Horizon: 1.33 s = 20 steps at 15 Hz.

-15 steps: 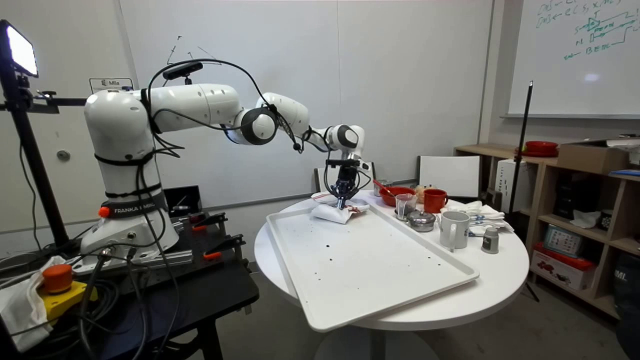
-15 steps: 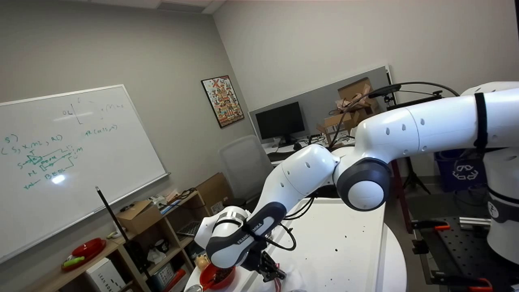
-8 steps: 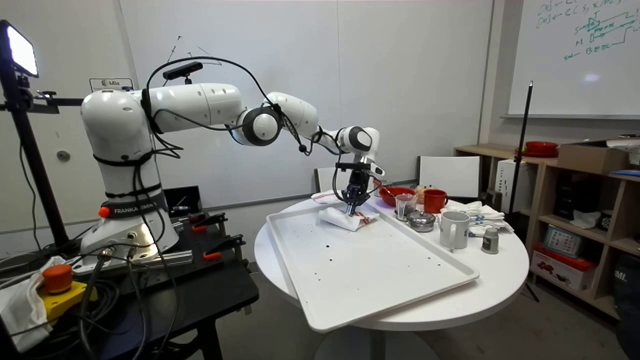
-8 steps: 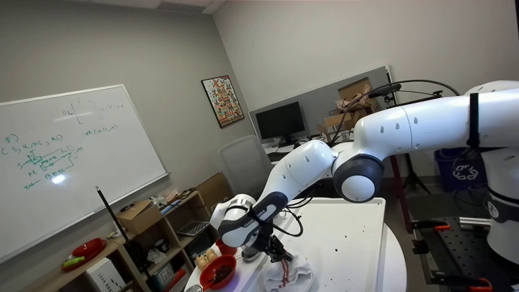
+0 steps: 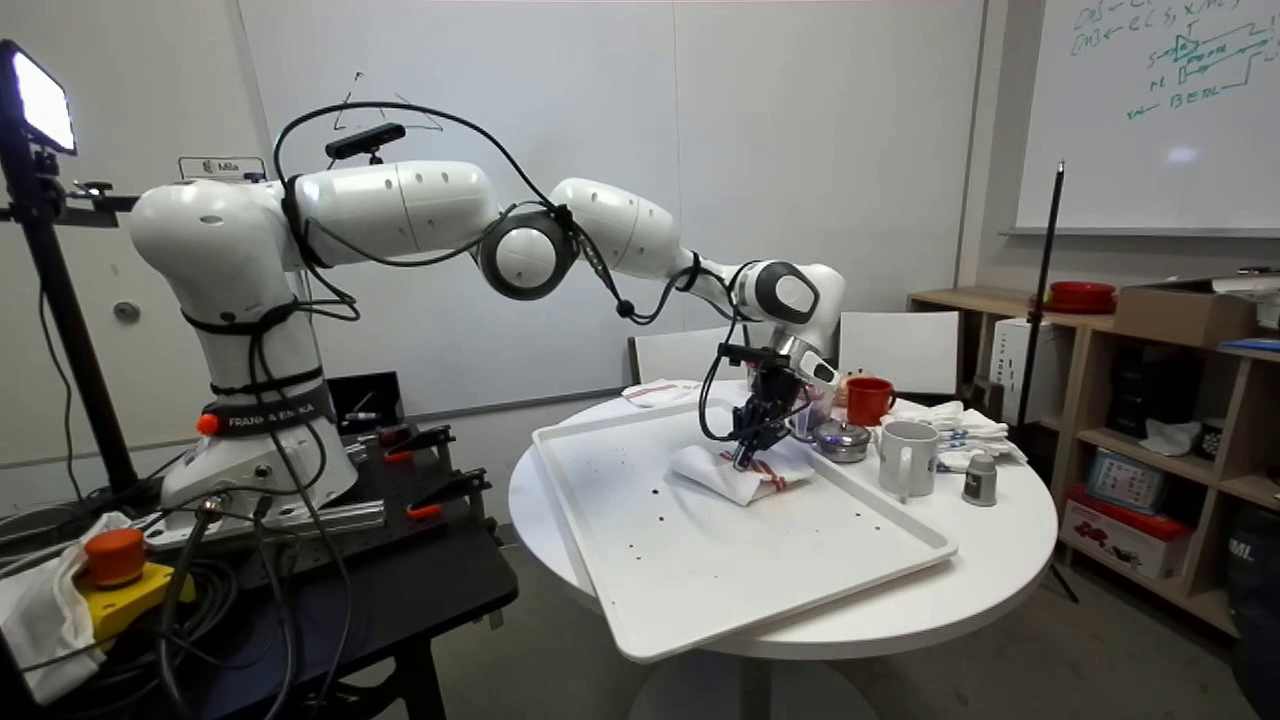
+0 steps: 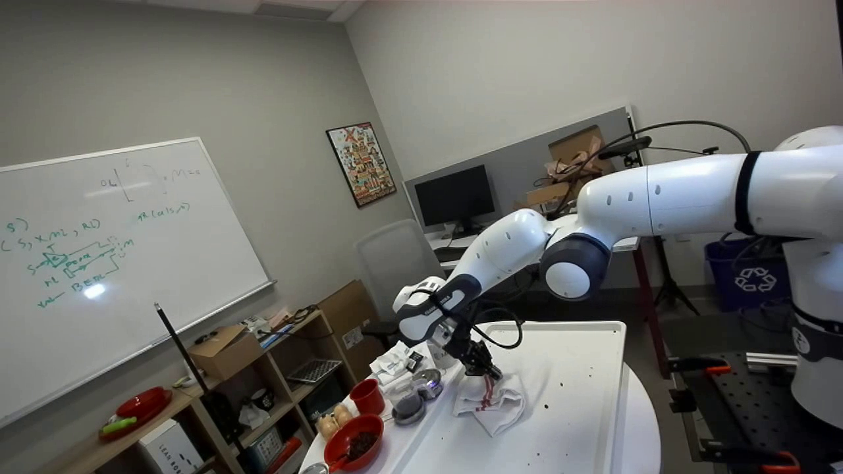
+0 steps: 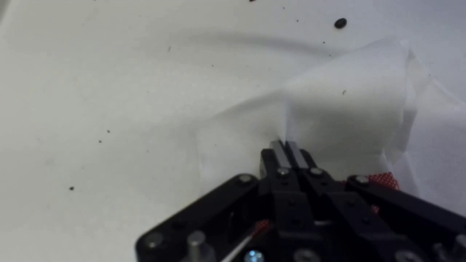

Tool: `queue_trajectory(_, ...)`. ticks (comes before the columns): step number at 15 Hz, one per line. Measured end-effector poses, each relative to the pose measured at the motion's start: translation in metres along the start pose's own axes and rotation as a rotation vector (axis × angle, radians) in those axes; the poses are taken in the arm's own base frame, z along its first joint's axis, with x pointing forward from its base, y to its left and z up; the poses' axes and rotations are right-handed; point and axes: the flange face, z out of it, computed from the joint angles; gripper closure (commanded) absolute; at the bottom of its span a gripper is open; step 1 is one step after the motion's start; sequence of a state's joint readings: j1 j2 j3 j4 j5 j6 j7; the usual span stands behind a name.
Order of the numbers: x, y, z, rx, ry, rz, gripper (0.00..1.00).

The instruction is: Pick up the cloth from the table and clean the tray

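The Robotiq gripper (image 7: 285, 143), fingers drawn almost together, pinches a crease of the red-striped white dish towel (image 7: 353, 102) at its tips; the rest of the towel spreads beneath and around them on the floor of the white rectangular tray (image 5: 700, 595). A dark, bean-like grain (image 7: 340, 23) lies ahead of the fingertips, past the towel's raised edge, with small specks (image 7: 71, 188) off to one side. The step is judged to be wiping, with the cleaning unfinished. Likely faults: the hold takes only a small fold, so drag from the tray could pull the cloth free; the lifted flap may ride over grains instead of gathering them; a hard sweep could scatter them over the rim. Near the tool, outside the tray, stands a lidded metal pot (image 5: 842, 441), with a grey mug (image 5: 909, 460) farther off; a wide stroke that way could knock either. Well away from the tool, one tray corner appears to overhang the round white table (image 5: 1010, 545); firm pressure there might tip the tray.
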<state>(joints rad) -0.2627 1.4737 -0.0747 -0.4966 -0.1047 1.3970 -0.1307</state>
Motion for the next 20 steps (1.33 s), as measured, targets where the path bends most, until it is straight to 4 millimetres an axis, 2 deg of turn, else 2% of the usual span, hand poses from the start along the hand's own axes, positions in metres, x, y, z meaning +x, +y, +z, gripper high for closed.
queue_trajectory(1, -0.001, 0.010, 0.001, 0.016, 0.005, 0.035, 0.99)
queue_trajectory(3, 0.000, 0.011, -0.005, 0.023, 0.027, 0.064, 0.99)
queue_trajectory(5, 0.003, -0.014, -0.017, 0.005, 0.053, 0.036, 0.99)
queue_trajectory(7, 0.005, -0.063, -0.033, -0.035, 0.083, -0.022, 0.99)
queue_trajectory(11, -0.002, -0.187, -0.060, -0.147, 0.142, -0.171, 0.99)
queue_trajectory(12, -0.006, -0.212, -0.064, -0.171, 0.152, -0.204, 0.99)
queue_trajectory(14, -0.012, -0.247, -0.068, -0.208, 0.166, -0.258, 0.99)
queue_trajectory(17, -0.017, -0.269, -0.072, -0.240, 0.177, -0.313, 0.99)
queue_trajectory(20, -0.017, -0.267, -0.076, -0.244, 0.182, -0.333, 0.99)
